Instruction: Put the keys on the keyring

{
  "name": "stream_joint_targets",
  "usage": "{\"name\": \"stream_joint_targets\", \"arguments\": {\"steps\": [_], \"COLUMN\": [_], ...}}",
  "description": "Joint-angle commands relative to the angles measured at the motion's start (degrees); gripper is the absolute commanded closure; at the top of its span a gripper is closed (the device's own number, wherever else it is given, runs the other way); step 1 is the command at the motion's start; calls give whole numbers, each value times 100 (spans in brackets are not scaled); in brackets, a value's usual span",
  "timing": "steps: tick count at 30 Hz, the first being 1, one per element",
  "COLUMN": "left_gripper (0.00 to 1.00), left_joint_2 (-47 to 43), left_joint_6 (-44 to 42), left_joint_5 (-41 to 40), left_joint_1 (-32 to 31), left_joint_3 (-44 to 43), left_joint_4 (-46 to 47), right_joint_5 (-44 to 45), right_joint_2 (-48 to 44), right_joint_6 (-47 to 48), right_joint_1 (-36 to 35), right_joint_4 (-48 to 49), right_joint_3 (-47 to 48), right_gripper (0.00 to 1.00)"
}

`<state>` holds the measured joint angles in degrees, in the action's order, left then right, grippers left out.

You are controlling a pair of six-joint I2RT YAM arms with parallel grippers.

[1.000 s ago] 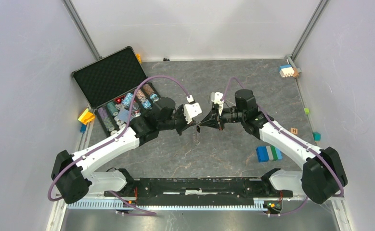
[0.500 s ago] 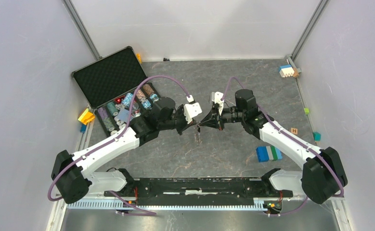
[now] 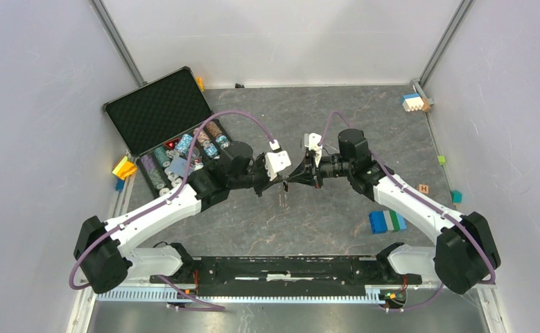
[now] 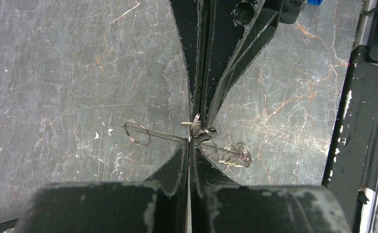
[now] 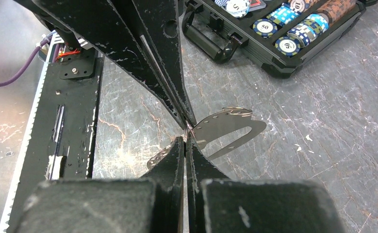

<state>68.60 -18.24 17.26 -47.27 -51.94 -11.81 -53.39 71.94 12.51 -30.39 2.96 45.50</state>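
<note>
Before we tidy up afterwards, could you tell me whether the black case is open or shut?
Open: the black case has its foam-lined lid laid back, and the poker chips inside show.

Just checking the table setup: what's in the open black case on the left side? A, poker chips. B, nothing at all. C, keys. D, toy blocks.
A: the case lies open with its lid back, and its tray holds rows of stacked poker chips, clearest in the right wrist view.
</note>
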Motion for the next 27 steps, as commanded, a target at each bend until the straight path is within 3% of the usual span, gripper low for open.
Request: {"name": "stream_joint_targets", "arguments": {"steps": [1,27], "left_gripper": [98,98], "left_joint_2": [-156,-248], "left_joint_6": [-203,-184], "left_joint_5": [235,339], "left_joint_1": [-45,-45], "left_joint_3": [-6,42], "left_joint_4": [310,338], "right_joint_5": [-75,179], "right_joint_2": [-74,-11], "right_joint_6": [11,85], "right_joint_1": [-28,-26], "right_joint_4": [168,84], "right_joint_3": [-13,-41], "right_gripper": [100,100]}}
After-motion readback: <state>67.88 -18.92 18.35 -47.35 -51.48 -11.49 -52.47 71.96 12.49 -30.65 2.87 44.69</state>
